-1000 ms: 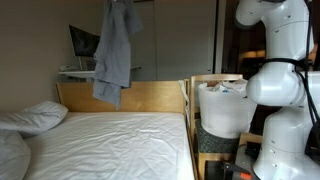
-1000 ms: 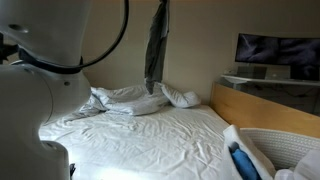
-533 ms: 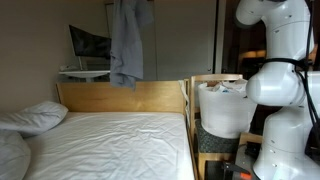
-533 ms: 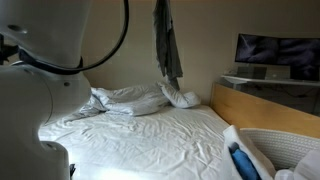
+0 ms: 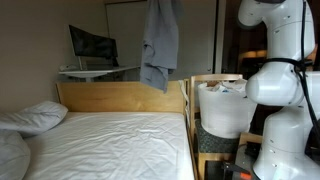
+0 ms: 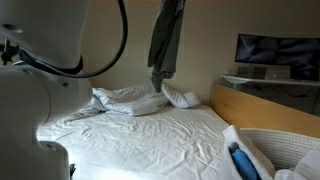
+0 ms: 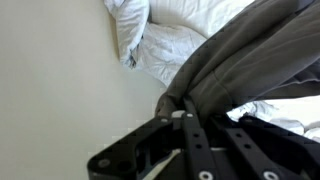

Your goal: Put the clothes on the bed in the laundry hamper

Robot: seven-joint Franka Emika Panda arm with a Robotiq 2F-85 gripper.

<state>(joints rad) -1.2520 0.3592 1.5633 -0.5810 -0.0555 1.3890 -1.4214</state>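
Clothes first: you have one grey garment [image 5: 158,45] clamped in the gripper [image 7: 183,108]. In the wrist view the jaws are closed tight on a bunched fold of it. In both exterior views the garment [image 6: 167,40] hangs in the air above the head end of the bed [image 5: 110,145], and its top runs out of the picture. In an exterior view its lower hem sits level with the top edge of the headboard [image 5: 120,97], toward the hamper-side end of the bed. In an exterior view the hem hangs just above the pillows [image 6: 130,98] heaped at the bed's head end.

Your laundry hamper [image 5: 222,120] stands just beside the bed, outside its side board [image 5: 190,130]. In an exterior view its thick rim [image 6: 290,140] shows, with a blue object [image 6: 240,160] inside.
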